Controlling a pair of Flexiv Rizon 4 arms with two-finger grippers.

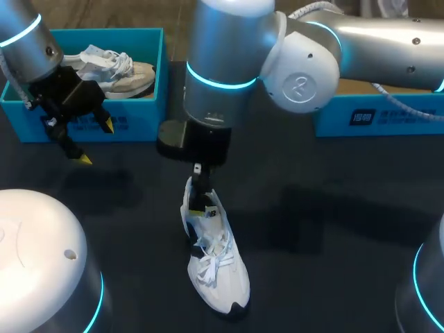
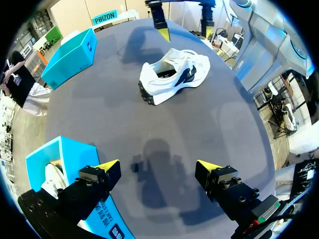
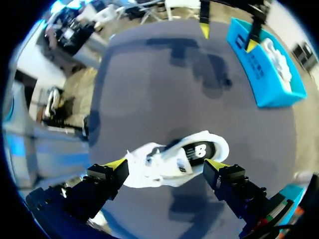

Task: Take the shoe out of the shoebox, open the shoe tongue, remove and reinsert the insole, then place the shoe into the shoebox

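Note:
A white shoe with black trim (image 1: 216,263) lies on the dark table, laces up, its heel toward the boxes. My right gripper (image 1: 201,205) hangs just over the heel, open; in its own view the shoe (image 3: 172,160) lies under and between the spread fingers (image 3: 115,168), apart from both. My left gripper (image 1: 96,142) stands open in front of the blue shoebox (image 1: 149,83), with nothing between its fingers (image 2: 107,168). From there the shoe (image 2: 174,74) lies well ahead, with my right gripper (image 2: 182,25) beyond it.
A second pale shoe (image 1: 114,69) lies inside the blue shoebox (image 3: 264,74) at the back left. Another blue box (image 1: 381,114) stands at the back right, behind my right arm. Bare dark table lies around the white shoe.

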